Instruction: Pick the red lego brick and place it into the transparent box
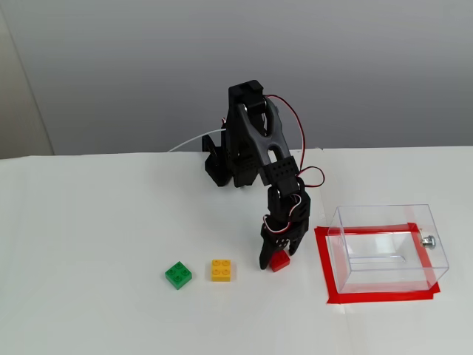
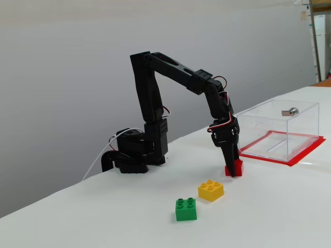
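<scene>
The red lego brick [image 1: 280,262] sits at table level between the fingers of my gripper [image 1: 277,257], which points straight down. The jaws stand close against its sides, shut on it. In the other fixed view the brick [image 2: 237,167] is partly hidden behind a black finger of the gripper [image 2: 232,166]. The transparent box [image 1: 388,248] stands to the right of the gripper in this fixed view, inside a red tape outline, open at the top and empty, with a small silver knob [image 1: 427,240] on its right side. It also shows in the other fixed view [image 2: 279,126].
A yellow brick [image 1: 222,270] and a green brick [image 1: 178,275] lie on the white table to the left of the gripper. The arm's base [image 1: 229,166] stands at the back. Red tape [image 1: 369,297] marks the box's place.
</scene>
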`<control>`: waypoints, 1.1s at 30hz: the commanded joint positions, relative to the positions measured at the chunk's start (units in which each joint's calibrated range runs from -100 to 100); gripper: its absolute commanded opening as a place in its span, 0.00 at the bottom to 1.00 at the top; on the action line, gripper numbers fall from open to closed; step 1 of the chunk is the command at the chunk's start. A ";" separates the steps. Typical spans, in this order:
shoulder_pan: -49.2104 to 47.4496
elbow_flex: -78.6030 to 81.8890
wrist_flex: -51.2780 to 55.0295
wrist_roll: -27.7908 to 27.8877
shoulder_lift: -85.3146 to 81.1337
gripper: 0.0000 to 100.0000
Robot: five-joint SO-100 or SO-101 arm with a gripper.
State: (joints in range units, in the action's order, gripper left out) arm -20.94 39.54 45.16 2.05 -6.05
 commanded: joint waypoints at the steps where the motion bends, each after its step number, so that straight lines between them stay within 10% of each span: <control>1: 0.05 -1.11 -0.42 0.19 -0.11 0.17; 9: 0.20 1.06 -0.34 0.19 -0.53 0.03; 33: 7.96 -3.37 5.93 0.35 -19.71 0.03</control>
State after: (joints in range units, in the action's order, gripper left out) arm -13.89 38.92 50.81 2.20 -22.11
